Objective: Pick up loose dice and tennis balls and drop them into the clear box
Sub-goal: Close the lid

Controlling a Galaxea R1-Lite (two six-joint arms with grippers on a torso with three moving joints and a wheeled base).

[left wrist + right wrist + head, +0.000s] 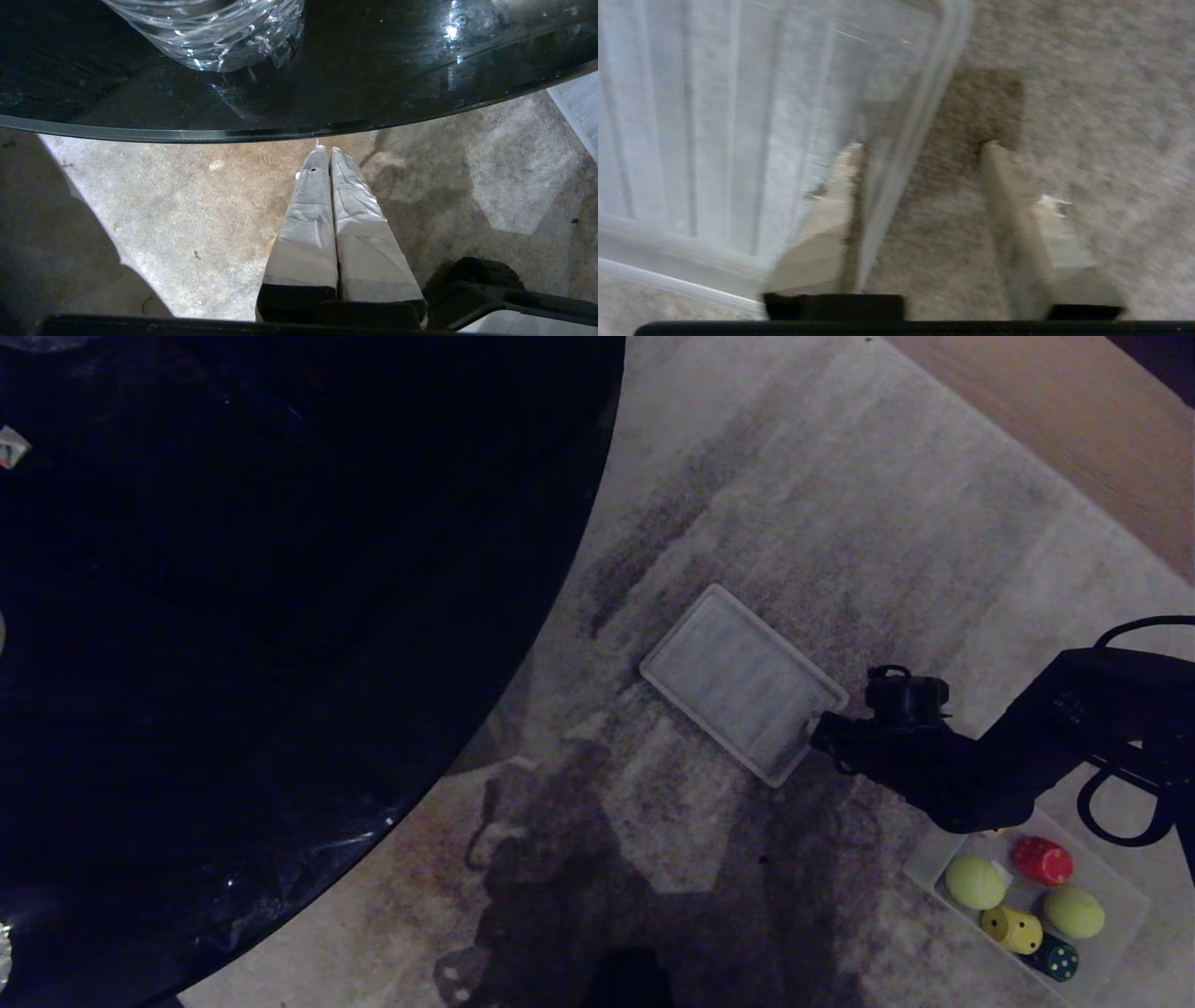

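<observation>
The clear box (1123, 894) lies on the rug at the lower right of the head view. In it are two tennis balls (976, 882) (1074, 912) and three dice: a red die (1043, 861), a yellow one (1011, 929) and a dark green one (1058, 959). My right gripper (823, 737) (923, 147) is open at the near corner of the flat ribbed clear lid (742, 681) (714, 116). The lid's rim runs between its fingers, and one finger is over the plastic. My left gripper (329, 150) is shut and empty, low over the rug by the table edge.
A round black glass table (280, 616) (327, 93) fills the left side, with a clear glass vessel (210, 32) on it. Wooden floor (1074, 420) begins past the rug's far right edge. The right arm's cable (1120, 803) loops above the box.
</observation>
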